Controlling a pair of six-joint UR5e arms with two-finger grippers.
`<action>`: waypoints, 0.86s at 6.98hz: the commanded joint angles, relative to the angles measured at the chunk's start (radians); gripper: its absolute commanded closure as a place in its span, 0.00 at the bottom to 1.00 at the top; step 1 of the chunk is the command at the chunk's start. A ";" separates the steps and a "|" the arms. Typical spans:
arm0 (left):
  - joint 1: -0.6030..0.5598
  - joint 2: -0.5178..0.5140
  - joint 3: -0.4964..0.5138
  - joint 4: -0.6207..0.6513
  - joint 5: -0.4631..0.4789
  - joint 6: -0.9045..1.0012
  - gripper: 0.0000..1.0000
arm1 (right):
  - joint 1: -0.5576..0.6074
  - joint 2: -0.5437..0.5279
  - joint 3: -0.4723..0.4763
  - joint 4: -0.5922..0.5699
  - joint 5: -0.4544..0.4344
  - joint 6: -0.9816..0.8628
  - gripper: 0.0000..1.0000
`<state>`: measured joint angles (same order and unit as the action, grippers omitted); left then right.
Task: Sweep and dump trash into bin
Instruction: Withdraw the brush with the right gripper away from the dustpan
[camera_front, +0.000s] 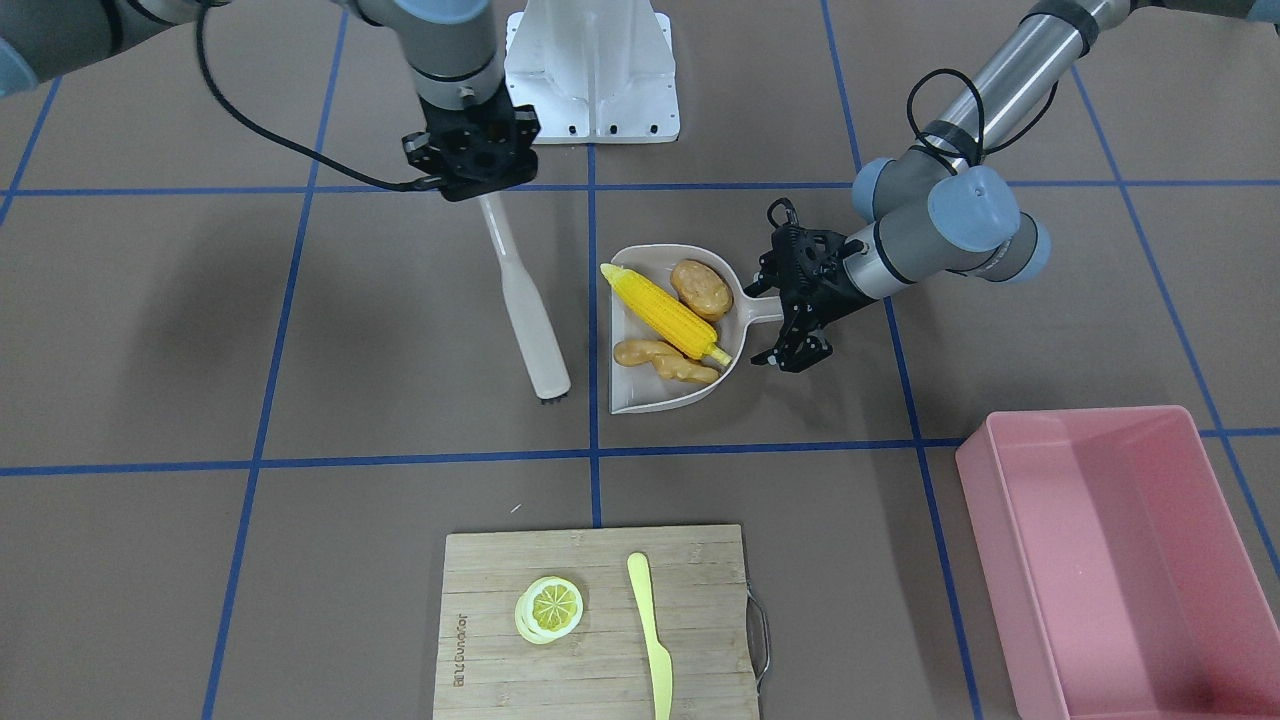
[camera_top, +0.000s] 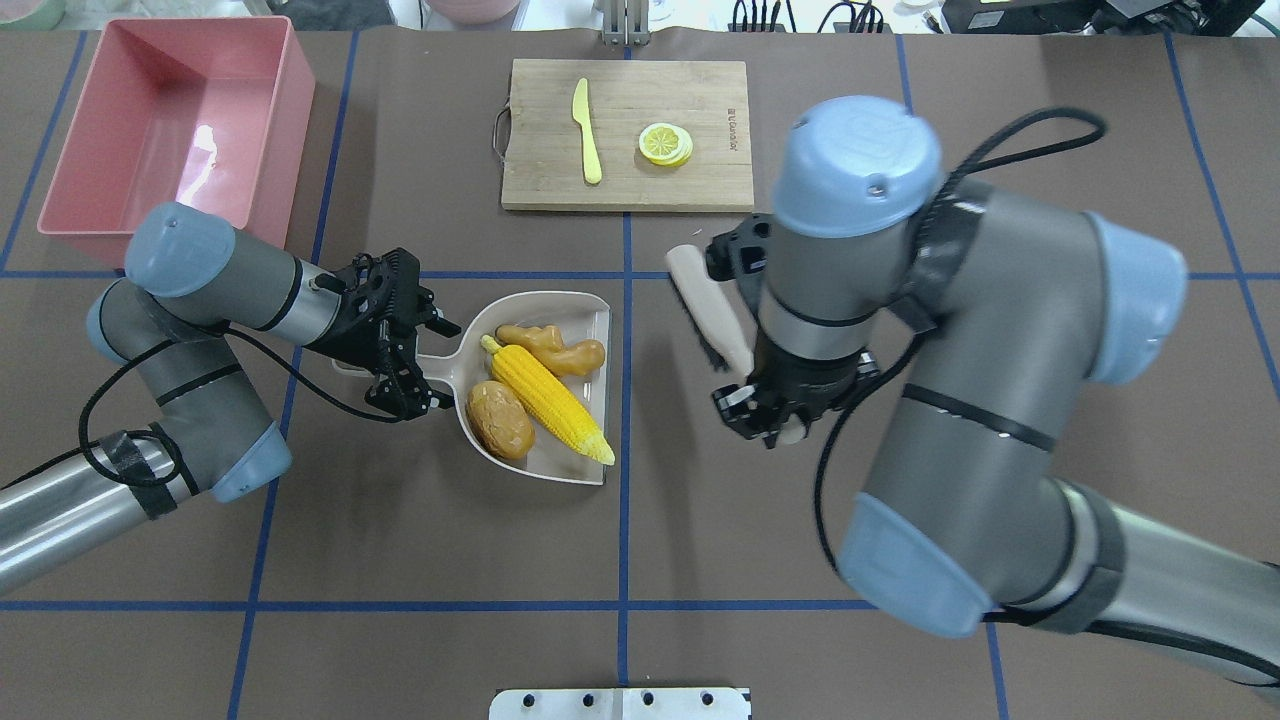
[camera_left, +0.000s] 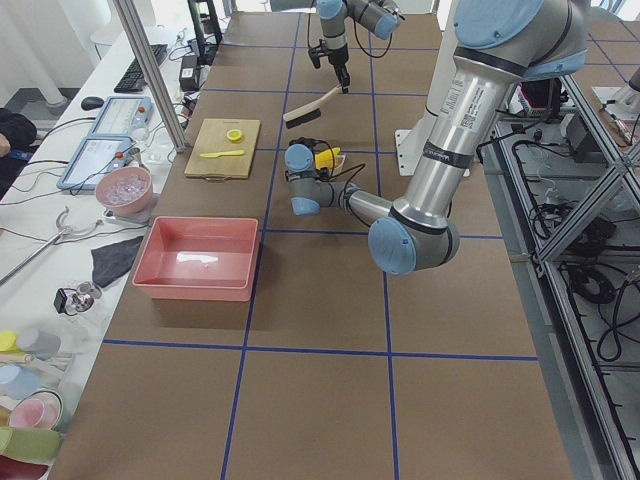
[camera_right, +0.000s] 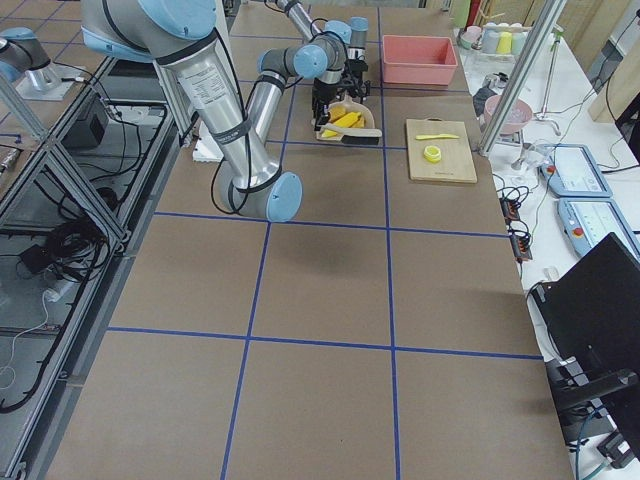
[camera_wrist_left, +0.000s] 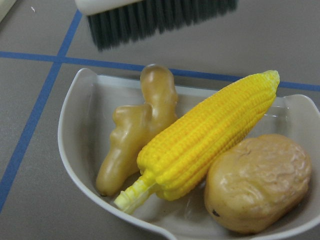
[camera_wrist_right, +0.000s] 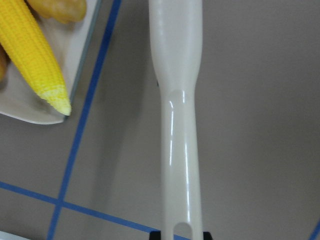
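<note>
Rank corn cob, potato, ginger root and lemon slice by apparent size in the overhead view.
1. corn cob, clearly the longest.
2. potato and ginger root: too close to rank.
3. lemon slice, smallest, though it lies farther from the camera.

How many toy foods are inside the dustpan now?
3: the corn cob across the middle of the dustpan, the potato beside it near the handle, the ginger root on its other side. None seems hidden.

Glossy plastic corn cob (camera_wrist_left: 210, 130), shiny brush handle (camera_wrist_right: 180, 125) — wooden board (camera_front: 700, 620)
</note>
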<state>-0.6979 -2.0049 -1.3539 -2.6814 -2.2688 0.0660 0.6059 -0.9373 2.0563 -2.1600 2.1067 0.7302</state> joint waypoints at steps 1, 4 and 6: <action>0.000 0.000 -0.002 0.000 0.000 0.000 0.04 | 0.113 -0.189 0.154 -0.041 0.001 -0.108 1.00; 0.000 0.002 -0.010 -0.002 -0.002 -0.003 0.19 | 0.315 -0.442 0.124 0.055 0.030 -0.180 1.00; -0.002 0.005 -0.011 -0.005 -0.002 0.000 0.33 | 0.493 -0.684 0.070 0.261 0.099 -0.291 1.00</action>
<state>-0.6983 -2.0026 -1.3642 -2.6843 -2.2709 0.0639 0.9936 -1.4659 2.1536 -2.0256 2.1753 0.5126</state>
